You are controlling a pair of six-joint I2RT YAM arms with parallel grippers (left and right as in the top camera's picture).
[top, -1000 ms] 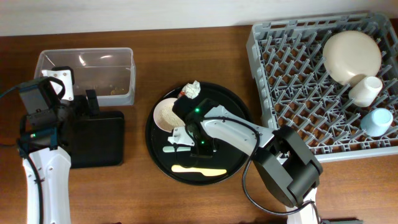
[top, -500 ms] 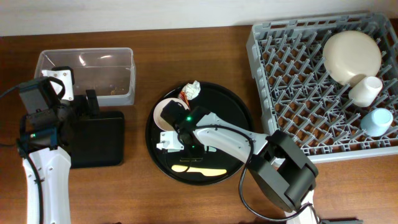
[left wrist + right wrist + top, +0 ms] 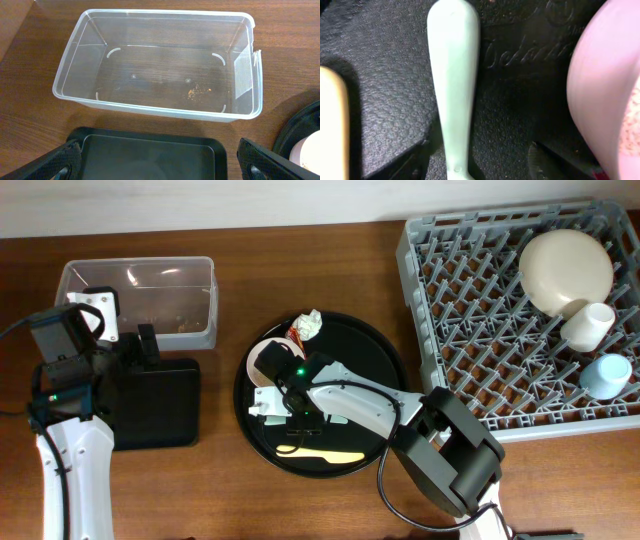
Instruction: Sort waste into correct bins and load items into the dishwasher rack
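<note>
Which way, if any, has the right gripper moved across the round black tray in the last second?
Yes. The right gripper has slid leftward in the overhead view, towards the left rim of the round tray.

The dishwasher rack (image 3: 470, 310) stands at the right side of the table. In its far right corner lies the plate (image 3: 566, 270). The first cup (image 3: 588, 323) sits just before the plate, and the second cup (image 3: 607, 374) before that one. The round tray (image 3: 375, 350) lies in the middle, left of the rack. On it, the paper wad (image 3: 308, 324) is at the back edge and the bowl (image 3: 256, 366) at the left. The spoon (image 3: 454, 75) lies between the bowl and the knife. At the far left, the tub (image 3: 135, 263) stands behind the flat tray (image 3: 165, 405).
</note>
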